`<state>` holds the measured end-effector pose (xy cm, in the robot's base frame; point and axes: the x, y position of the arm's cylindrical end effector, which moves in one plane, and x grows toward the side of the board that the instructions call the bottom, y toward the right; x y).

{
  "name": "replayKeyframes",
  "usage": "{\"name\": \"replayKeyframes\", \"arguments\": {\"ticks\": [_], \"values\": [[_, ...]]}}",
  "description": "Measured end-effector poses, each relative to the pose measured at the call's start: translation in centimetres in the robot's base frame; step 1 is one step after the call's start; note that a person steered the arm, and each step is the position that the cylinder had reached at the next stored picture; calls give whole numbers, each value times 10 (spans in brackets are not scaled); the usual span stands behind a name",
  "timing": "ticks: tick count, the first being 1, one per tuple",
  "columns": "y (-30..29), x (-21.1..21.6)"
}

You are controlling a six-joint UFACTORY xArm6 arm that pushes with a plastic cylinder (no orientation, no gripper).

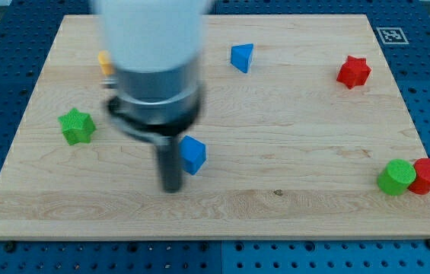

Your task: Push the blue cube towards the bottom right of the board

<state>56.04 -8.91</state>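
The blue cube (193, 154) lies on the wooden board (291, 114), left of the middle and a little below centre. My tip (171, 188) rests on the board just left of and slightly below the blue cube, close to it or touching it; I cannot tell which. The arm's blurred white and grey body rises above the tip toward the view's top.
A blue triangular block (241, 57) lies near the top middle. A red star (353, 71) is at the upper right. A green star (76, 126) is at the left. A yellow block (105, 62) shows partly behind the arm. A green cylinder (396, 177) and a red cylinder (428, 176) touch at the lower right.
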Motion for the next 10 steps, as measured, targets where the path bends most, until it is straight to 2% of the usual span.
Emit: {"name": "replayKeyframes", "arguments": {"ticks": [1, 2, 4, 5, 6, 7, 8, 9, 10], "values": [[-69, -9], [-40, -47], [148, -7], [174, -7], [125, -7], [120, -46], [182, -68], [236, -50], [246, -70]]}}
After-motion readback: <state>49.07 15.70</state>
